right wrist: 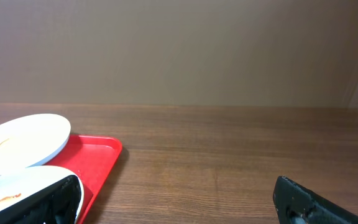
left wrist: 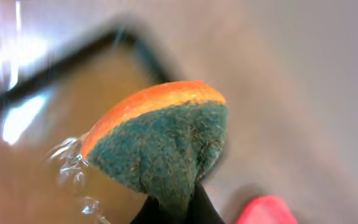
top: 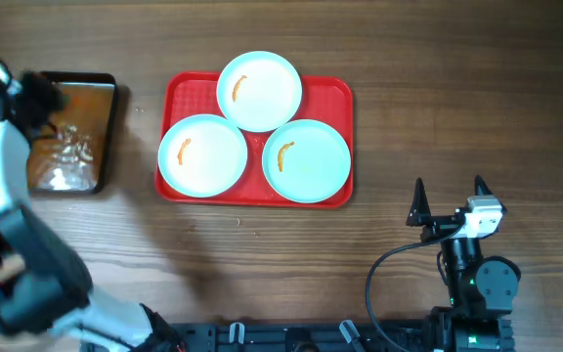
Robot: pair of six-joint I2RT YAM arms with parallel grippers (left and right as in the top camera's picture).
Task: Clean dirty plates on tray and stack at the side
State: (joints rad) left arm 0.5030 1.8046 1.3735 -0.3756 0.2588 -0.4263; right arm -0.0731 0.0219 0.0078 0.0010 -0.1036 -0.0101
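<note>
Three white plates sit on the red tray [top: 335, 93]: one at the back [top: 259, 90], one front left [top: 202, 154], one front right [top: 307, 160]. Each has a small orange smear. My left gripper [top: 42, 98] is over the black tray of brownish liquid [top: 110, 117] and is shut on an orange and green sponge [left wrist: 160, 140], which hangs above the liquid. My right gripper [top: 449, 203] is open and empty over the table, front right of the red tray. The right wrist view shows two plates [right wrist: 20, 143] on the tray's corner [right wrist: 101, 155].
The black tray stands left of the red tray, with ripples and glints of light on the liquid. Bare wooden table [top: 457, 98] lies to the right of the red tray and in front of it.
</note>
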